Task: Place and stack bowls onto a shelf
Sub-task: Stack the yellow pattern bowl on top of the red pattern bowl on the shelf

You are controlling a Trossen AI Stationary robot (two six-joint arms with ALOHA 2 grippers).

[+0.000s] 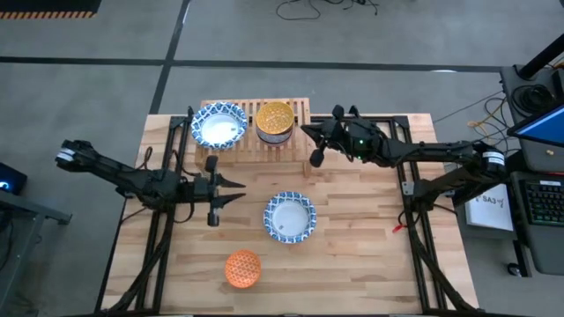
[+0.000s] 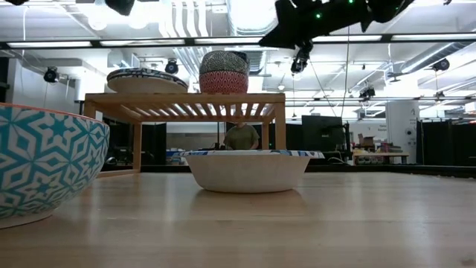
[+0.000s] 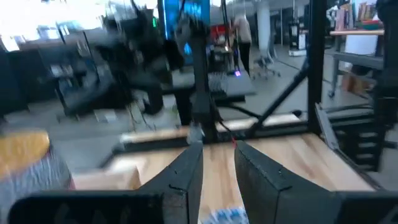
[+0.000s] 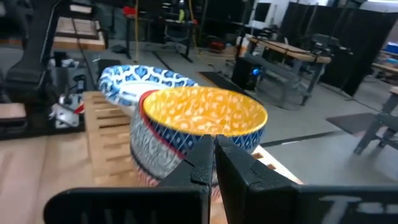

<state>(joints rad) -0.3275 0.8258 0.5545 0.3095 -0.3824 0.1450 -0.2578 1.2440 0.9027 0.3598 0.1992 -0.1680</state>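
Bowls on shelf (image 1: pixel 256 134): wide blue bowl (image 1: pixel 218 126) at 11 o'clock; yellow-topped stack (image 1: pixel 274 121) just beside it, near the right edge.
Loose: blue-rimmed bowl (image 1: pixel 289 217) mid-table; orange bowl (image 1: pixel 243 269) at 6 o'clock.
Open room: bare wood right of centre.
Left gripper (image 1: pixel 236 190): fingers slightly apart, empty.
Right gripper (image 1: pixel 310 139): fingers together, beside the stack.
Writing: none legible.

two wide blue-patterned bowls (image 1: pixel 218 126) (image 1: pixel 289 217), a stack of small bowls (image 1: pixel 274 121) whose number is unclear, one orange small bowl (image 1: pixel 243 269), one shelf (image 1: pixel 298 132).
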